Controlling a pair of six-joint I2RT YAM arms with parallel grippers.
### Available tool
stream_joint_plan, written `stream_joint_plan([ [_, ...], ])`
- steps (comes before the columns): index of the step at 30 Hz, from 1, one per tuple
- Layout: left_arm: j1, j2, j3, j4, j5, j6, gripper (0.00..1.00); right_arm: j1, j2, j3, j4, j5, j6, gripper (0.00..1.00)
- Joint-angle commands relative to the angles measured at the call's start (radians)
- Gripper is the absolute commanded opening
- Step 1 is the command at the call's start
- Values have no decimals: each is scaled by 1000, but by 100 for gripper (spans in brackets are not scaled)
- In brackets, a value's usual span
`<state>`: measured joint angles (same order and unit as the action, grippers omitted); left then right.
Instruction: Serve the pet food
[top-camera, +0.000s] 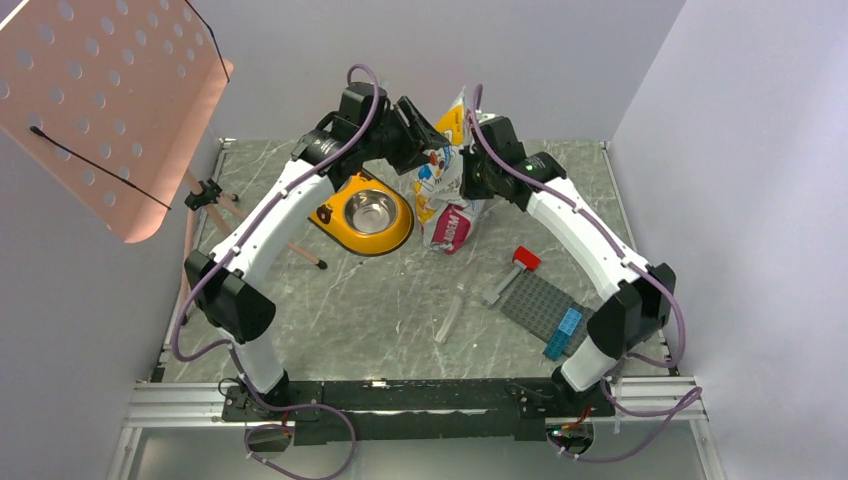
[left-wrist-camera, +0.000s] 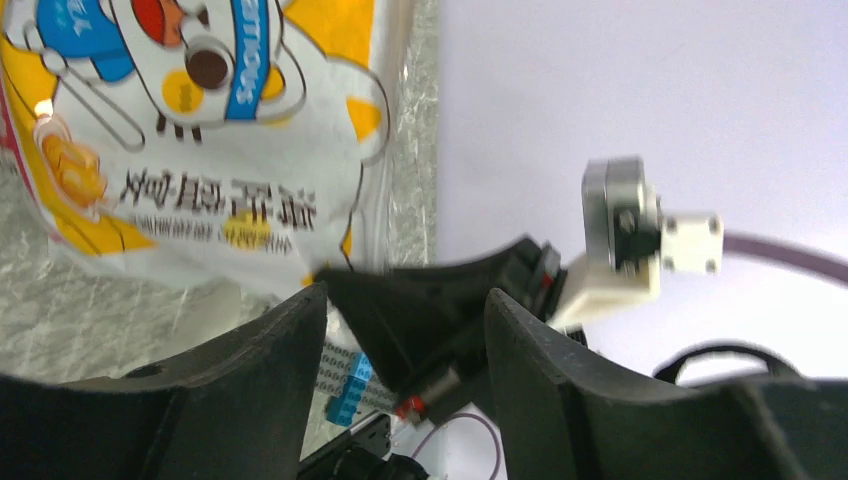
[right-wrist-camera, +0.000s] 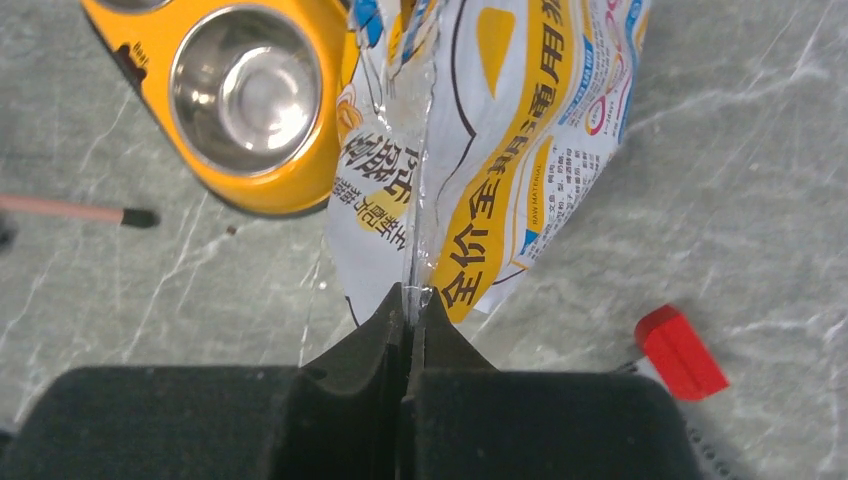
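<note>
**Top external: bag (top-camera: 441, 187) held up beside double bowl (top-camera: 336, 214), nothing served yet**

Right gripper (right-wrist-camera: 410, 305) is clamped tight on the bag's crimped seam, with only film between the closed jaws. That pinch keeps the bag standing tall and tilted, just right of the bowl. I cannot tell whether its bottom edge touches the table.

Left gripper (left-wrist-camera: 405, 300) is spread wide and holds nothing. The bag's lower edge sits just up and left of its fingers (left-wrist-camera: 250, 380), and the right gripper's tip shows through the gap.

My read is that one arm anchors the pouch so the other can take a second hold to open or tip it.

The pet food is not visible anywhere and is presumably inside the bag. The steel cup (right-wrist-camera: 246, 92) nearest the bag is bare and shiny, so no serving has been done. The bowl sits close to the bag, which makes for a short pour path.

Writing on the bag:
- The white and yellow front has a cartoon cat and Chinese print all over.
- In the right wrist view the yellow panel reads 全价全期通用.
- A small tab says RAW MATERIAL.
- A pink label sits low on the bag in the top view, but its letters are only partly legible.

Also on the table are a red-handled tool (top-camera: 524, 260) and a grey stud plate (top-camera: 540, 300) with blue bricks (top-camera: 563, 332).
</note>
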<state>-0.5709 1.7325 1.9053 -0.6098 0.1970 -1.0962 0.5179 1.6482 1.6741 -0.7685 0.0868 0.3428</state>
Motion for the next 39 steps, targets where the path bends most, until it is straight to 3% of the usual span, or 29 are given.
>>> stream_joint_plan([
  [1, -3, 23, 91, 13, -18, 54, 62, 50, -186, -63, -5, -105, 129, 0],
  [6, -18, 24, 64, -19, -47, 168, 57, 63, -264, -173, 57, -178, 193, 0],
  [11, -32, -25, 5, -11, -51, 325, 65, 62, -275, -188, 61, -207, 204, 0],
  [14, -33, -45, -14, -18, -46, 383, 62, 63, -287, -214, 55, -255, 204, 0],
  [18, -59, -78, -60, 4, -77, 383, 62, 64, -359, -309, 120, -347, 242, 0],
  [23, -86, -90, -92, 98, -64, 319, 80, 67, -411, -339, 113, -376, 235, 0],
  [27, -101, -43, -43, 86, -68, 338, 75, 66, -437, -356, 121, -363, 189, 0],
  [28, -107, -29, -29, 80, -75, 345, 71, 66, -442, -358, 122, -352, 191, 8],
  [31, -116, 14, 1, 72, -78, 328, 61, 55, -446, -316, 68, -233, 190, 44],
  [32, -121, 26, 8, 78, -77, 318, 58, 42, -440, -288, 39, -202, 188, 51],
  [36, -143, 68, 45, 108, -80, 314, 50, -56, -430, -207, 3, -211, 180, 55],
  [39, -149, 103, 94, 100, -99, 334, 50, -132, -437, -204, 27, -212, 215, 51],
])
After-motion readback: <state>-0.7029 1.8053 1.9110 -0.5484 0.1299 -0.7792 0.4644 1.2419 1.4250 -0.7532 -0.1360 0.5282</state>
